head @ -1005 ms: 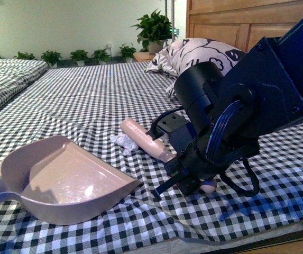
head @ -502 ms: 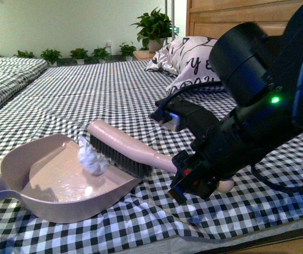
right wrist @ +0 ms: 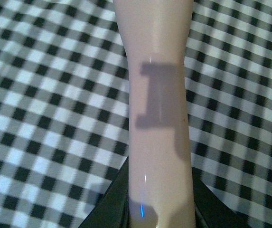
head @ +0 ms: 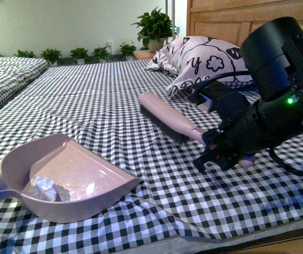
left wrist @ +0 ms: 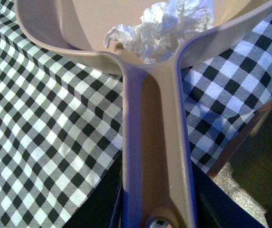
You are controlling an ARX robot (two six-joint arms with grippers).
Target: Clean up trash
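Observation:
The beige dustpan (head: 82, 177) lies on the checked bed sheet at the front left, mouth facing right. The trash, a crumpled white wad (head: 44, 188), lies inside it near the back wall; it also shows in the left wrist view (left wrist: 166, 26). My left gripper (left wrist: 157, 209) is shut on the dustpan handle (left wrist: 154, 133) and is out of the front view. My right gripper (head: 220, 151) is shut on the handle (right wrist: 159, 118) of the pink brush (head: 164, 114). It holds the brush raised above the sheet, right of the pan and apart from it.
A white pillow with black doodles (head: 204, 61) lies behind the right arm against a wooden headboard (head: 220, 21). Potted plants (head: 154, 29) stand at the back. A second bed (head: 3, 79) is at far left. The bed's front edge (head: 220, 241) is close.
The brush swept the wad leftward into the dustpan, then lifted and drew back to the right. The wad now rests deep in the pan. The dustpan has stayed put.

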